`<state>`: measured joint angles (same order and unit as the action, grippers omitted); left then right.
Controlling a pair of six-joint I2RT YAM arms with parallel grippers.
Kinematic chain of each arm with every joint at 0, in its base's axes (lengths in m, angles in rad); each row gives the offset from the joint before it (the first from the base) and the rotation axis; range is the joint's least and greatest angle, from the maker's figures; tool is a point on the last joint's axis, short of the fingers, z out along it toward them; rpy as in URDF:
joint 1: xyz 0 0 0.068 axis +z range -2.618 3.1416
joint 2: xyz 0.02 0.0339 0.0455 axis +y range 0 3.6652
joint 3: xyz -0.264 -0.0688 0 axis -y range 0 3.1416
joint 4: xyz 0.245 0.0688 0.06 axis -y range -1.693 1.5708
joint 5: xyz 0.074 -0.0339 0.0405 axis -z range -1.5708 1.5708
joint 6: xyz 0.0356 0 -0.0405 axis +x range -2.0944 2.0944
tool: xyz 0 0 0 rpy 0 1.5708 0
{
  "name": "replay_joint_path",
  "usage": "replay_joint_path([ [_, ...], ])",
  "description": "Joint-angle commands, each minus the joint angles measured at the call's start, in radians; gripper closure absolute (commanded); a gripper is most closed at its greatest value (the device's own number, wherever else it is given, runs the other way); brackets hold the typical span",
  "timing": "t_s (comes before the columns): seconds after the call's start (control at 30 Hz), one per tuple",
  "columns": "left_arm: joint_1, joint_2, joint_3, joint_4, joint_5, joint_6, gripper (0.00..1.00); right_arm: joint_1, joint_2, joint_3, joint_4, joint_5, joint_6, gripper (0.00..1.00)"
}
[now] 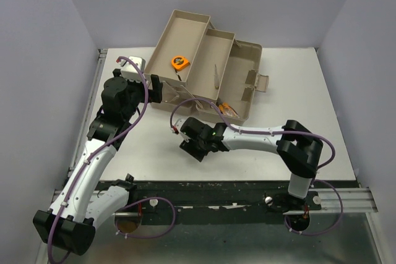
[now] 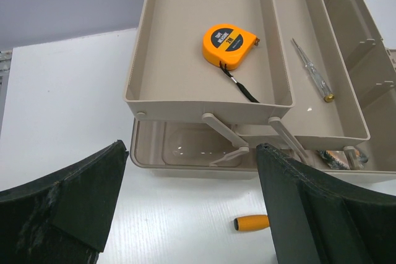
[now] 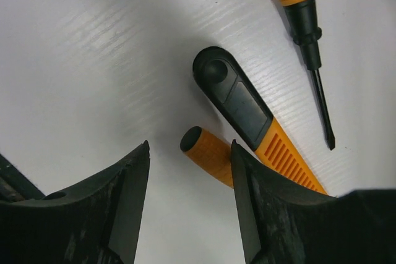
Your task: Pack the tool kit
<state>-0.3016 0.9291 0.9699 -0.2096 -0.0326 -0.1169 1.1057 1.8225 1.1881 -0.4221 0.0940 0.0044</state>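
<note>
The beige toolbox [image 1: 238, 60] stands open at the back, its trays folded out. An orange tape measure [image 1: 179, 62] lies in the top tray [image 2: 185, 41]; the left wrist view shows it [image 2: 226, 44], with a slim tester screwdriver [image 2: 314, 71] in the second tray. My left gripper [image 1: 158, 91] is open and empty in front of the box's left end [image 2: 192, 153]. My right gripper [image 1: 193, 143] is open low over the table, with an orange handle [image 3: 210, 156] between its fingers, against the right finger [image 3: 272, 214]. No brown lid shows.
A black-and-orange tool [image 3: 247, 112] and an orange-handled screwdriver [image 3: 306, 23] lie just beyond the right gripper. An orange handle [image 2: 252, 222] lies on the table before the box. More orange tools [image 1: 228, 109] sit in the box's bottom. A black rail [image 1: 216, 190] edges the near side.
</note>
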Motion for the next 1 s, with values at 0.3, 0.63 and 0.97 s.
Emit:
replay_joint_path([
  [0.3, -0.002, -0.004, -0.007, 0.019, 0.011, 0.003, 0.01, 0.002, 0.038, -0.051, -0.015, 0.118, -0.058, 0.44],
  [0.63, -0.002, -0.001, -0.007, 0.018, 0.013, 0.003, 0.01, 0.002, 0.035, -0.067, -0.017, 0.096, -0.007, 0.69],
  [0.97, -0.002, -0.029, -0.02, 0.032, -0.03, 0.003, 0.01, 0.0, -0.283, -0.013, -0.064, 0.133, 0.074, 0.99],
])
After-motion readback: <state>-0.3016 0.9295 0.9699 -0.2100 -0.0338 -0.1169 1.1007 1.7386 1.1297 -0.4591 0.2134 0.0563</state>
